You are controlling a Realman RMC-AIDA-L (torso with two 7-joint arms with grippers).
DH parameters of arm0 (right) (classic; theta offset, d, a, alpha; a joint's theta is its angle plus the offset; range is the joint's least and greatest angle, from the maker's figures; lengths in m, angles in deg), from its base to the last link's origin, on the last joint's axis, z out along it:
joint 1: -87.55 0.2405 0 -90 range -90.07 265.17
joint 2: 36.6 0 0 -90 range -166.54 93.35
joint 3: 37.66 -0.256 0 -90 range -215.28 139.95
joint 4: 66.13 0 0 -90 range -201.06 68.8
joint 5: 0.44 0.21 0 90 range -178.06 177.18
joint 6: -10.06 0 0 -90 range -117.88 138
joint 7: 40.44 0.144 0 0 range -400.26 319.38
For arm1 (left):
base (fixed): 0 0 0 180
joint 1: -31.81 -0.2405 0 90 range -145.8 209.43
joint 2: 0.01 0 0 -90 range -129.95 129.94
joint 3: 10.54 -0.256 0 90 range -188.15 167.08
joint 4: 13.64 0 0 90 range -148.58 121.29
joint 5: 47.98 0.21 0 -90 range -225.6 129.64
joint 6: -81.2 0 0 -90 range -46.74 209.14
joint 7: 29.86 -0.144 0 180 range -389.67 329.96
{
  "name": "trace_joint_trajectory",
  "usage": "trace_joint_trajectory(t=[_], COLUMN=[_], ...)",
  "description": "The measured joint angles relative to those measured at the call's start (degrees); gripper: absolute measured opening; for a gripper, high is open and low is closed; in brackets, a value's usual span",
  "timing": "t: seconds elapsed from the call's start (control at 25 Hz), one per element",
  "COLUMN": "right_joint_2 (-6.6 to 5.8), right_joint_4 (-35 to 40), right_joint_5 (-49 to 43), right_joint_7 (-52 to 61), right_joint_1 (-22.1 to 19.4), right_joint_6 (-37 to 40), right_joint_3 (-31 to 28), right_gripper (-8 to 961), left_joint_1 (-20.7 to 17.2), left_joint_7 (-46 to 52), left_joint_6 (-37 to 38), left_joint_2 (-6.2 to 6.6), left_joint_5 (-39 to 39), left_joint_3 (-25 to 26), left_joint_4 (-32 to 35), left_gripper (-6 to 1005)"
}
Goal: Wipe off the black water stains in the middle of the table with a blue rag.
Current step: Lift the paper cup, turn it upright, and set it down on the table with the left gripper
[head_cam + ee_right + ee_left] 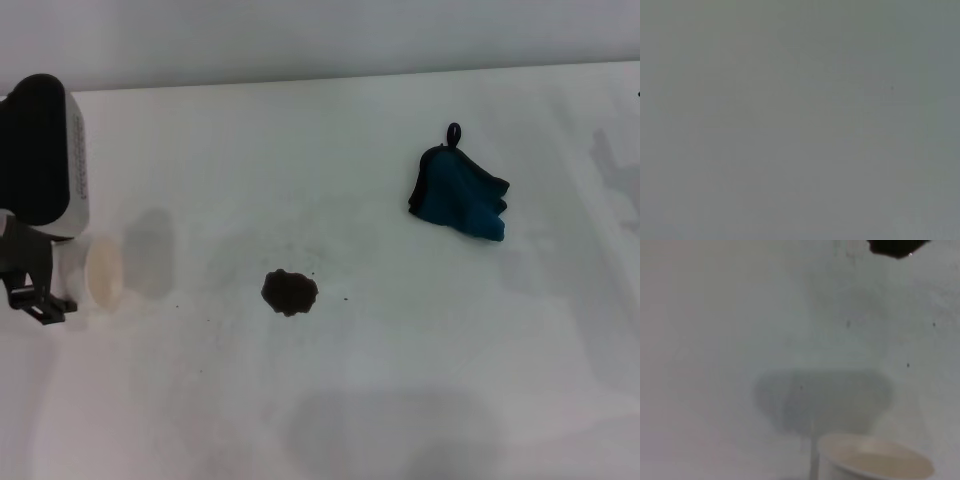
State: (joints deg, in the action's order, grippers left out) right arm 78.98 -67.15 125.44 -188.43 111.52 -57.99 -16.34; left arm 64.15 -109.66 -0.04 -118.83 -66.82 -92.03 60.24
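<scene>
The black water stains [290, 291] are a dark blotch with tiny specks on the white table [380, 400], near its middle. The blotch's edge also shows in the left wrist view [895, 246]. The blue rag [460, 192] lies crumpled on the table to the right of and behind the stain, its black loop pointing away. My left gripper [40, 295] is at the far left edge, well left of the stain, open at a tilted white paper cup [103, 270], which also shows in the left wrist view [875, 462]. My right gripper is out of view.
The left arm's black and white body [45, 150] stands over the table's far left. The table's back edge [350, 75] runs along the top. The right wrist view shows only a plain grey surface.
</scene>
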Motion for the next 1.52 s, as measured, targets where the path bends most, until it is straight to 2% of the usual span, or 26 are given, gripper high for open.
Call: trace_joint_trajectory(t=[0.28, 0.72, 1.4, 1.52], right_joint_2=[0.0, -0.09, 0.0, 0.0], right_joint_4=[0.2, 0.1, 0.0, 0.0], right_joint_5=[-0.2, -0.3, 0.0, 0.1], right_joint_7=[2.0, 2.3, 2.3, 2.3], right_joint_1=[-0.2, -0.6, -0.7, -0.7], right_joint_6=[-0.8, -1.0, -1.4, -1.4], right_joint_3=[0.3, 0.3, 0.0, 0.0], right_gripper=[806, 806, 806, 807], left_joint_1=[0.8, 0.1, -1.5, -2.2], left_joint_7=[0.0, 0.7, 5.1, 7.0], left_joint_6=[3.5, 6.5, 10.3, 12.3], left_joint_2=[0.11, -0.2, -0.14, -0.16], left_joint_5=[-1.4, -1.7, -6.5, -8.7], left_joint_3=[0.5, 0.4, 0.7, 2.5], left_joint_4=[-4.4, -6.4, -5.3, -4.1], left_gripper=[878, 858, 786, 778])
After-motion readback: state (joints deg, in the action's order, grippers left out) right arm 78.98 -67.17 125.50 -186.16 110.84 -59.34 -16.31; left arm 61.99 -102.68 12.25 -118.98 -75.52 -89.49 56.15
